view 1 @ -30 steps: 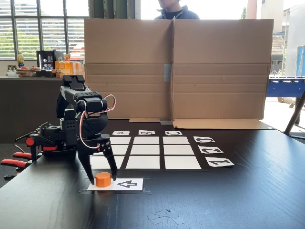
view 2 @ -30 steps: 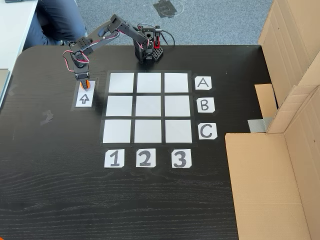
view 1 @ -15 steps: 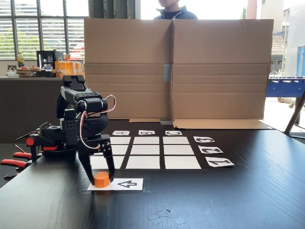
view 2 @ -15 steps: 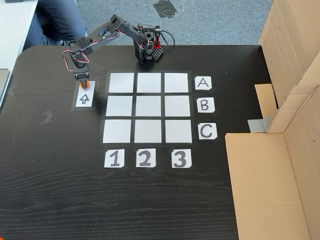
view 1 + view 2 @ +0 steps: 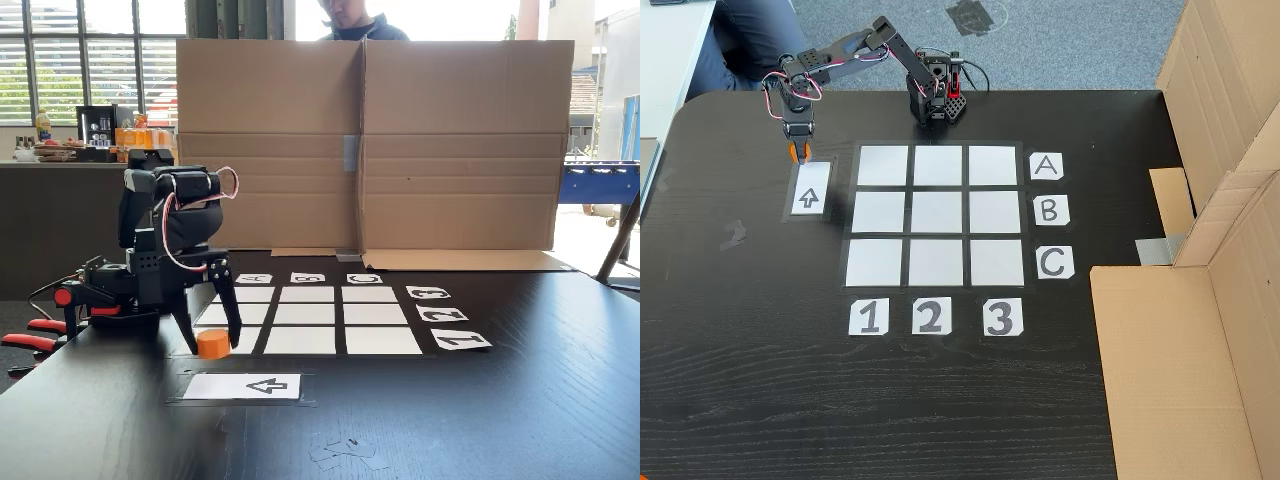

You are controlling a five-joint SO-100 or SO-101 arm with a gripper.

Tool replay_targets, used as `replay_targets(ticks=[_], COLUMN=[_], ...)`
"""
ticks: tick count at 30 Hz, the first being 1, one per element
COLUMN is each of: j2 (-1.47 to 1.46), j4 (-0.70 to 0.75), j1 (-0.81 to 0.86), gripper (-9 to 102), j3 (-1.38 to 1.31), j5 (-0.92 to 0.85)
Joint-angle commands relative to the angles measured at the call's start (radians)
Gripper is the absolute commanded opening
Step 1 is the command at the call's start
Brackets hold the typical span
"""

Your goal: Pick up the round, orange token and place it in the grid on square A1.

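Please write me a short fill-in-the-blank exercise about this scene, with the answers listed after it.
1. The gripper holds an ____ token.
2. The token hangs clear of the card printed with a black ____.
3. The grid has ____ white cells.
4. In the fixed view from above, the tags below the grid read 1, 2 and ____.

Missing words: orange; arrow; nine; 3

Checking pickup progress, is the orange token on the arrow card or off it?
Off it: the token hangs clamped between the hand fingers, above the table, and the arrow card lies bare.
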Motion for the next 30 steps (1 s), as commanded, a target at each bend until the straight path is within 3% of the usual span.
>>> replay_targets(ticks=[1, 17, 30], j2=[0.126, 0.707, 1.02], j4=[0.006, 0.006, -0.025], j1=[-0.008, -0.147, -0.233], gripper=[11, 11, 11], j3=[0.038, 0.603, 1.006], j5=[0.006, 0.012, 0.015])
